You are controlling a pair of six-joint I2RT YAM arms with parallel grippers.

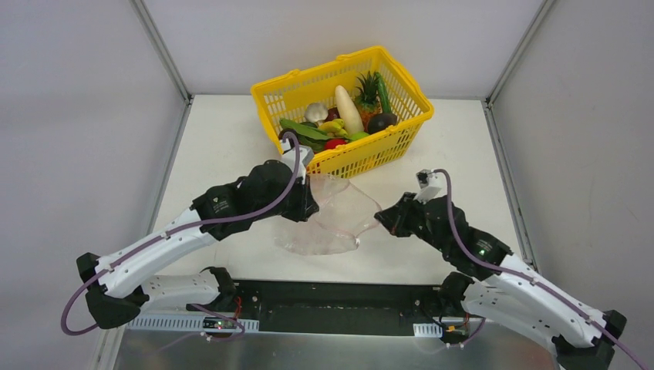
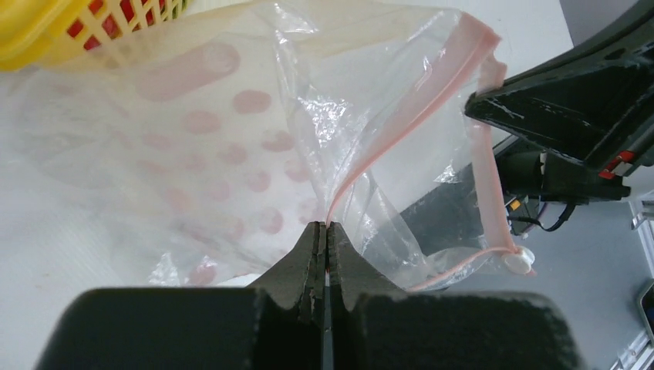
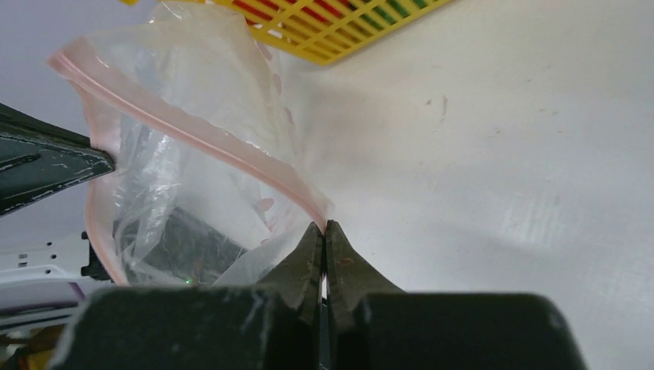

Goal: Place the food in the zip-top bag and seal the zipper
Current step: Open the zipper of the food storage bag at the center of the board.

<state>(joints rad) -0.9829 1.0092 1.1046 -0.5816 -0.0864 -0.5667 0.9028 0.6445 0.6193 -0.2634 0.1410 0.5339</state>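
Bag (image 1: 328, 220) empty, its zipper (image 2: 409, 123) clamped by left gripper (image 2: 325, 231) and right gripper (image 3: 325, 231); food (image 1: 343, 116) waits beyond in basket (image 1: 339, 65)

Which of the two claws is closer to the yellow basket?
Left. The left gripper pinches the bag just before the basket; the right gripper pinches it farther away, to the right.

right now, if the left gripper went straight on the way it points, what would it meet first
The clear crinkly plastic zip-top bag: the left gripper is shut on its mouth edge, so it would likely push into the film; beyond is unclear.
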